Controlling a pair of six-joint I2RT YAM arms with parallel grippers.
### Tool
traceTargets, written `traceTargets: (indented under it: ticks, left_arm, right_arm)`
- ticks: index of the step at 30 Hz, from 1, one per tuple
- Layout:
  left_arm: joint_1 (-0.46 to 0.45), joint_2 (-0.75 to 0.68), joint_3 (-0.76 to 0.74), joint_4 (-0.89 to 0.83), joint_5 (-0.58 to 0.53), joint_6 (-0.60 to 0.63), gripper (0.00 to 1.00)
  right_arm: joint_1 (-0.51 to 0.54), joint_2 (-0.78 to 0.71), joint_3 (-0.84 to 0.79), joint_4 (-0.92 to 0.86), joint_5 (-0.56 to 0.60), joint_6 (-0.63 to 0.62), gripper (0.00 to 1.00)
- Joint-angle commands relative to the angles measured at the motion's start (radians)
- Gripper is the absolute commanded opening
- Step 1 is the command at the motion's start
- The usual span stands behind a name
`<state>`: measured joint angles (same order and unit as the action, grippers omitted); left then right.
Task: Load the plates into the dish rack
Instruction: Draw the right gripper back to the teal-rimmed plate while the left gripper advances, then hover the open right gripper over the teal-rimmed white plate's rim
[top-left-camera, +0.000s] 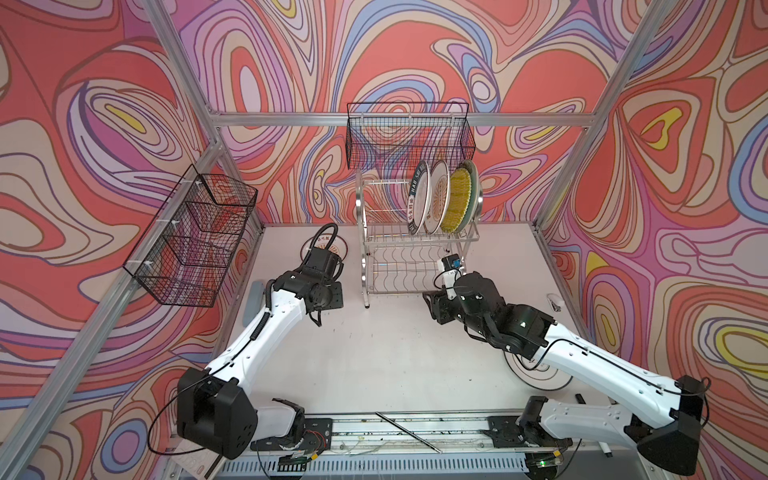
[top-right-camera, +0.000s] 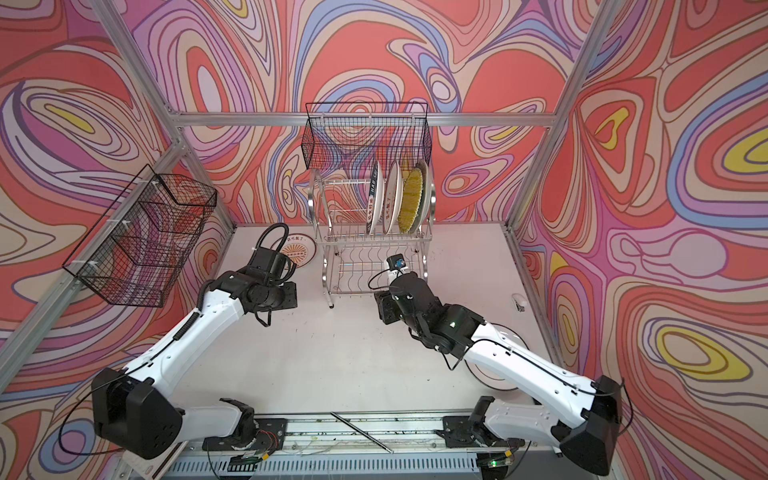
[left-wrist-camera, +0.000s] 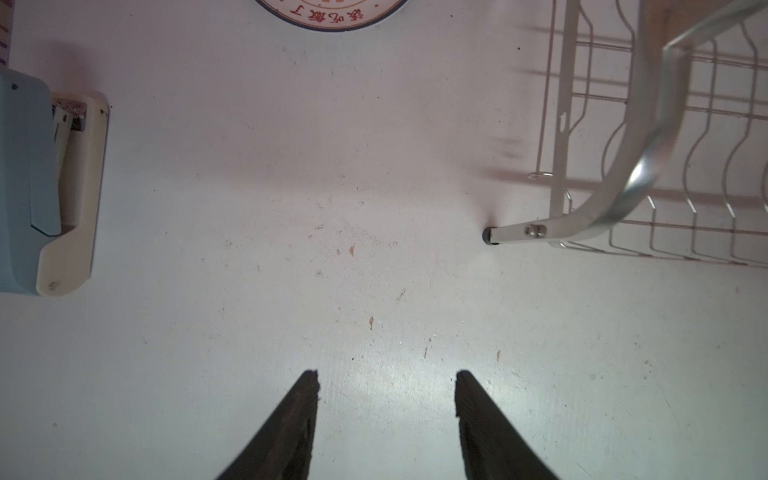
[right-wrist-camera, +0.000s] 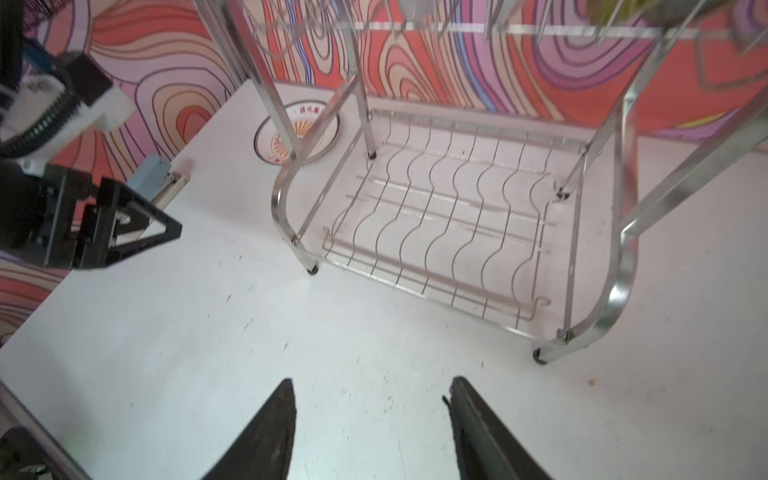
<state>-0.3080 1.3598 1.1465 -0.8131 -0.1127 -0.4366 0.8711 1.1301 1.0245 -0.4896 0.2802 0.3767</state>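
The chrome dish rack (top-left-camera: 415, 239) (top-right-camera: 374, 237) stands at the back middle of the table. Its upper tier holds several upright plates: a white one with a dark lettered rim (top-left-camera: 417, 199), an orange-sunburst one (top-left-camera: 438, 195), a yellow woven-look one (top-left-camera: 457, 201) and a pale aqua one (top-left-camera: 474, 183) behind. Another sunburst plate (top-left-camera: 340, 248) (left-wrist-camera: 332, 14) (right-wrist-camera: 276, 141) lies flat left of the rack. A black-ringed white plate (top-left-camera: 536, 376) (top-right-camera: 494, 376) lies partly under the right arm. My left gripper (left-wrist-camera: 386, 374) hangs open over bare table. My right gripper (right-wrist-camera: 372, 380) is open and empty before the rack's lower shelf (right-wrist-camera: 623, 291).
Black mesh baskets hang on the left wall (top-left-camera: 195, 241) and the back wall (top-left-camera: 409, 137). A blue and cream device (left-wrist-camera: 41, 187) (top-left-camera: 254, 299) lies near the table's left edge. A small white object (top-left-camera: 555, 301) sits at the right edge, a thin metal rod (top-left-camera: 409, 432) at the front.
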Motion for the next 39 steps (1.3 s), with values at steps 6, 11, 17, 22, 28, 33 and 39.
traceTargets:
  ticks: [6,11,17,22,28,33,39]
  left_arm:
    - [0.047,0.066,0.039,0.064,0.018,0.023,0.55]
    - [0.05,0.063,0.031,0.07,0.048,0.004,0.55]
    - [0.049,0.003,-0.034,0.118,0.144,-0.085,0.55]
    - [0.046,-0.082,-0.152,0.191,0.187,-0.172,0.54]
    - [0.047,-0.163,-0.189,0.179,0.194,-0.191,0.54]
    - [0.046,-0.198,-0.188,0.143,0.229,-0.197,0.54]
    - [0.043,-0.26,-0.211,0.178,0.334,-0.273,0.54]
  right_arm:
    - [-0.001,-0.1,-0.09,-0.096,0.137,0.213,0.63]
    - [-0.038,-0.112,-0.097,-0.373,0.239,0.413,0.67]
    - [-0.162,-0.226,-0.227,-0.472,0.185,0.562,0.73]
    - [-0.294,-0.282,-0.342,-0.433,0.07,0.575,0.76]
    - [-0.388,-0.269,-0.419,-0.377,-0.012,0.58,0.77]
    - [-0.418,-0.234,-0.429,-0.37,-0.008,0.585,0.77]
    - [-0.443,-0.192,-0.471,-0.332,-0.031,0.59,0.77]
